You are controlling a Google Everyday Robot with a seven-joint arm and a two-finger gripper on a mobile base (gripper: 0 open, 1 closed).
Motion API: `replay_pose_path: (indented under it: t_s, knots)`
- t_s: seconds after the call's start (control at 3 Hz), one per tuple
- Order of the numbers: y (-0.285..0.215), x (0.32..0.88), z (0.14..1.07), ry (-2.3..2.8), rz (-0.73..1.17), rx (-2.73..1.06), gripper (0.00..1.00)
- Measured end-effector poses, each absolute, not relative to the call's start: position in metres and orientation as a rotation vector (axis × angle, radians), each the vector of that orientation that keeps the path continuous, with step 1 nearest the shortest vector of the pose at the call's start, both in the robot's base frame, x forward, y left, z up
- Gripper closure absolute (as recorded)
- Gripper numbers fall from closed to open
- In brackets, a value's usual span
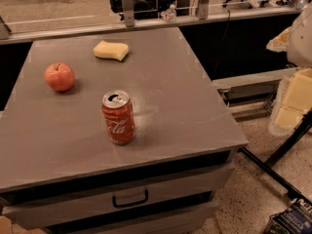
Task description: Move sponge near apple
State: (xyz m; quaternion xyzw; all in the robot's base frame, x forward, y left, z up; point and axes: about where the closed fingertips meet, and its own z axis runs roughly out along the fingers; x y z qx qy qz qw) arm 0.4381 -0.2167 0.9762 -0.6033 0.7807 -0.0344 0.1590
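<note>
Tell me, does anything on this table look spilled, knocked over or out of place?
Nothing stands out. The Coca-Cola can stands upright, already opened, with no spill; the apple and sponge sit apart on the table. The end effector hangs beside the table, at the view's right edge.

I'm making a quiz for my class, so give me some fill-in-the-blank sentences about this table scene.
The round fruit left of the can is an ___.
The sponge lies ___ from the drawers than the can.
The gripper hangs off the ___ edge of the table in the picture.
Missing: apple, farther, right.
</note>
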Motion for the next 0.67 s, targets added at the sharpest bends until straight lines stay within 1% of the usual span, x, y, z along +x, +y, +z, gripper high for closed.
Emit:
replay_pose_path:
  t_s: [0.33,0.67]
  knots:
    - [-0.217,0.438,0.976,2.232,-0.099,-1.725,0.0]
    - [-0.213,0.449,0.977,2.167,-0.057,-1.682,0.0]
